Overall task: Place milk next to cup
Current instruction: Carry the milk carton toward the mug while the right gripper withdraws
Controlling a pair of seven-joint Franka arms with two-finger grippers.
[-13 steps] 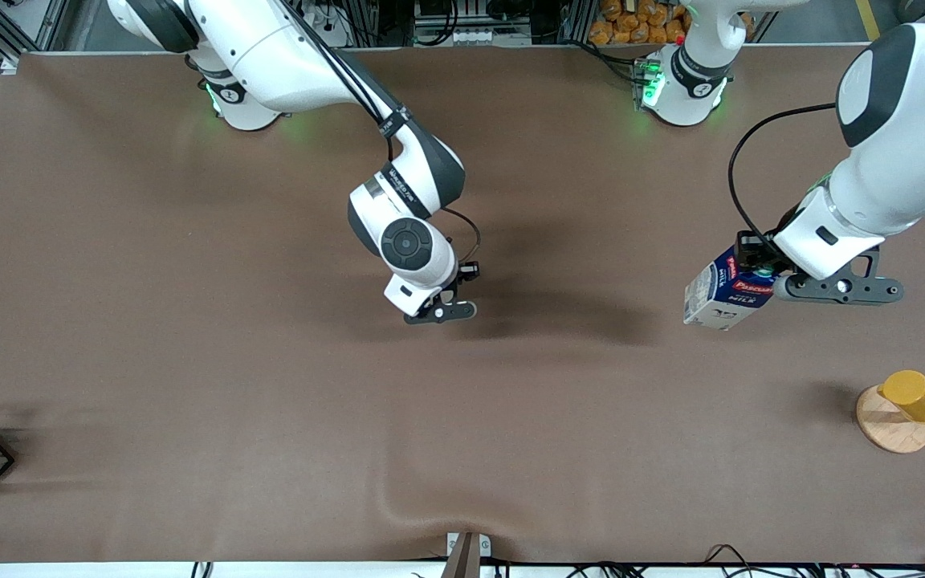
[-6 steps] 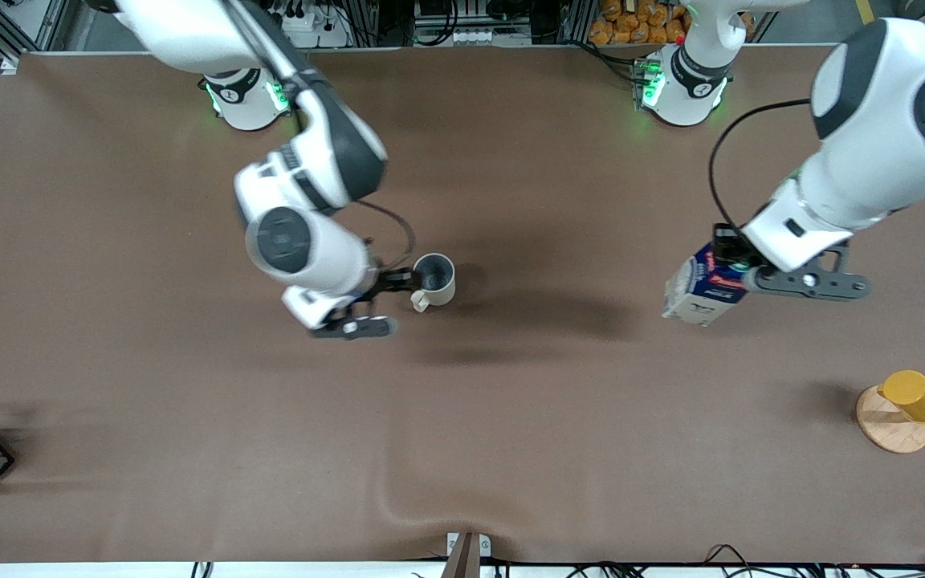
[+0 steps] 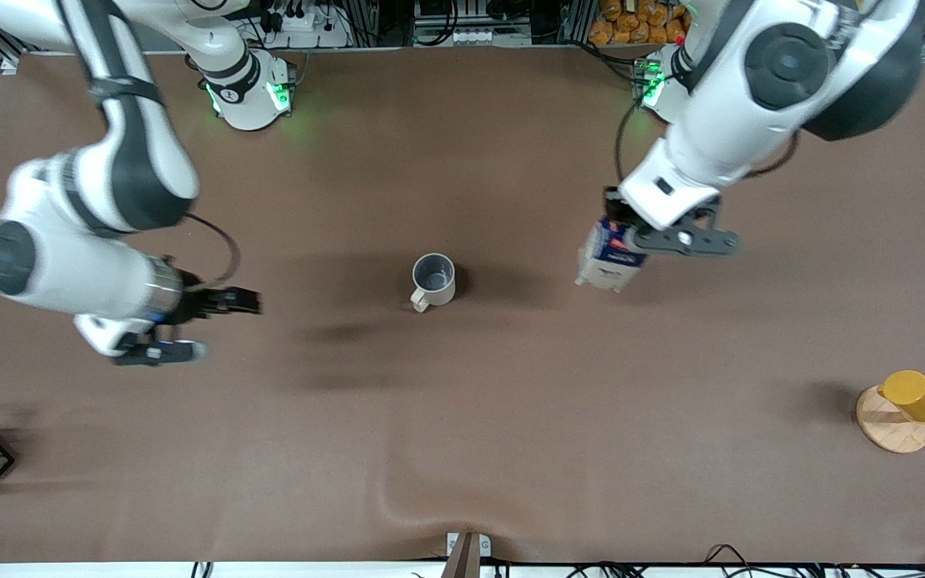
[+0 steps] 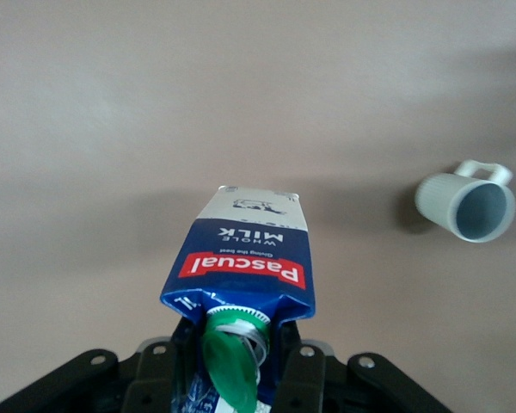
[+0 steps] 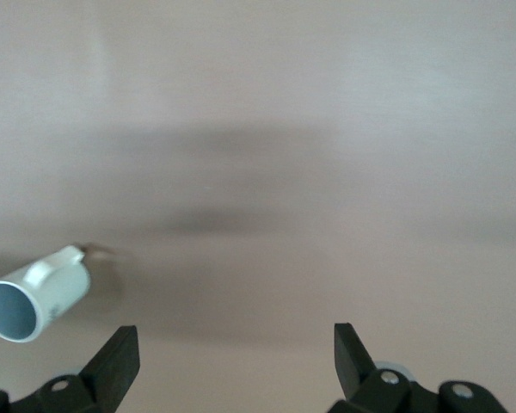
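The left gripper is gripping the milk above the table; its wrist view is showing the green cap, seemingly pinched. The right gripper is hanging wide open, apart from the cup.

Milk: glossy printed carton, plastic cap. Cup: smooth glazed ceramic. Table: matt brown cloth.

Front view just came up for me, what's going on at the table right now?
The left gripper is shut on the milk and holds it in the air over the table, toward the left arm's end from the cup. The cup stands upright near the middle of the table, with nothing touching it. The right gripper is open and empty, off toward the right arm's end. The milk is not yet set down beside the cup.
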